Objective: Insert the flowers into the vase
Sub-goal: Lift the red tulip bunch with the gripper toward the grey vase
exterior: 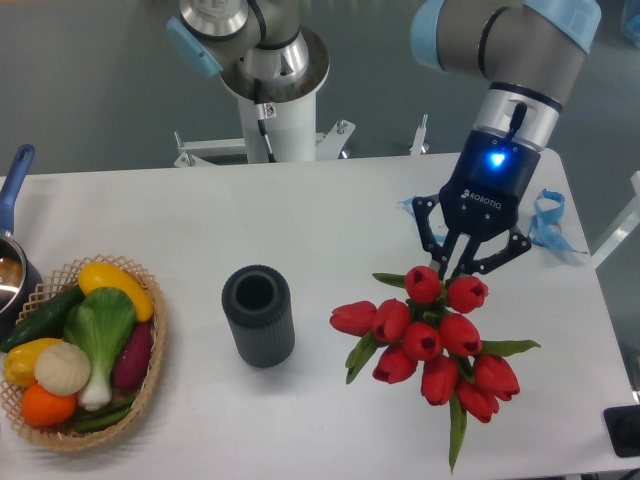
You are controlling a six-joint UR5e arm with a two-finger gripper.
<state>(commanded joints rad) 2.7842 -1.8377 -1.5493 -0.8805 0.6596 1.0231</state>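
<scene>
The flowers [432,342], a bunch of red tulips with green leaves, are at the right of the white table, heads towards the camera. My gripper [447,268] comes down from above and behind them. Its fingers meet at the bunch's far edge, just above the top tulips, and look shut on the stems, which the heads hide. The vase [258,316], a short dark grey ribbed cylinder, stands upright with its mouth open at the table's middle, about a hand's width left of the flowers. It is empty.
A wicker basket [148,375] of vegetables sits at the front left. A blue-handled pot [14,176] is at the left edge. A blue ribbon [548,214] lies at the right behind the arm. The robot base [272,100] stands at the back. A black object [625,430] is at the front right corner.
</scene>
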